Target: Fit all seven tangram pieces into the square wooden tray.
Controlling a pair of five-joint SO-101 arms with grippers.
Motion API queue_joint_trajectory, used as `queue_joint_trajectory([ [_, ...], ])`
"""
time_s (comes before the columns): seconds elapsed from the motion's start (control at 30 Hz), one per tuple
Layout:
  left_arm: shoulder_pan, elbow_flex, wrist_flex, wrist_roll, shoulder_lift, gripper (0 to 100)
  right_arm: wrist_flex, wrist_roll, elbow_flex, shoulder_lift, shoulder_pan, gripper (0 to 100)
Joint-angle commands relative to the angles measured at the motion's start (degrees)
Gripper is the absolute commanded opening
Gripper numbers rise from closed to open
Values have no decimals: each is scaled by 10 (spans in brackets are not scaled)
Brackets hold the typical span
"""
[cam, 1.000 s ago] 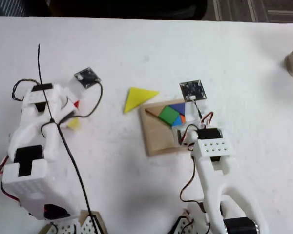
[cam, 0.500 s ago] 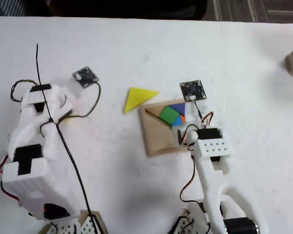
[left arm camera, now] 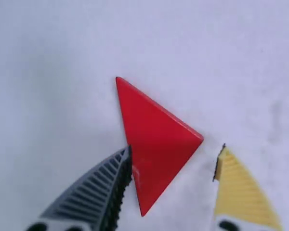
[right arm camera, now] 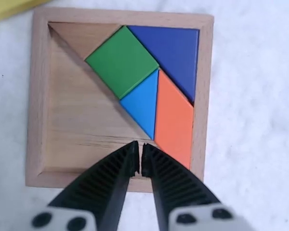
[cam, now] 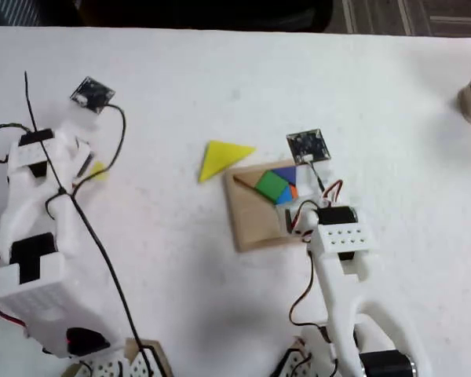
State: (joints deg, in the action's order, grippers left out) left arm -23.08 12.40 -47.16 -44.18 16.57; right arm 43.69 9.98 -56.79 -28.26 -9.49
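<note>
1. Looking down from the high view, a white worktop (cam: 220,78) carries a square wooden tray (cam: 247,224) near the middle. A green square (cam: 272,185), a dark blue triangle (cam: 287,172), a light blue triangle (cam: 285,197) and an orange piece (cam: 293,191) sit packed in the tray's far right part. A brown triangle lies in its far left corner, and the rest of its floor is bare. A large yellow triangle (cam: 222,156) lies on the worktop just beside the tray's far left corner. The left arm (cam: 39,204) stands well apart at the left edge. The right arm (cam: 341,243) hangs over the tray's near right side.
2. The left wrist view shows a red triangle (left arm camera: 154,137) lying flat on the worktop. The left jaws are released around one of its corners. The grey finger (left arm camera: 98,195) touches one edge, while the yellow finger (left arm camera: 241,192) stands just clear of the other.
3. The right wrist view shows the tray from above with the same five pieces, the orange one a parallelogram (right arm camera: 176,120). The right jaws, black, are clenched to a thin slit with nothing between them, and their tips are over the tray's bare floor next to the orange piece.
</note>
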Motion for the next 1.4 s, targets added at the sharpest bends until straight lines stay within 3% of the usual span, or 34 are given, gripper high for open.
queue_joint_trajectory([
  [0.0, -5, -27, 18, 10, 10, 312, -10, 11, 7, -21, 0, 20],
  [0.53, -29, -337, -108, -11, 276, 312, -10, 13, 6, -20, 0, 20],
  [0.83, -61, -359, -150, -11, 298, 317, -10, 14, 6, -20, 0, 20],
  [1.07, -85, -363, -227, -5, 229, 394, -11, 14, 7, -20, 0, 21],
  [1.37, -74, -406, -199, -6, 313, 384, -11, 14, 6, -20, 0, 20],
])
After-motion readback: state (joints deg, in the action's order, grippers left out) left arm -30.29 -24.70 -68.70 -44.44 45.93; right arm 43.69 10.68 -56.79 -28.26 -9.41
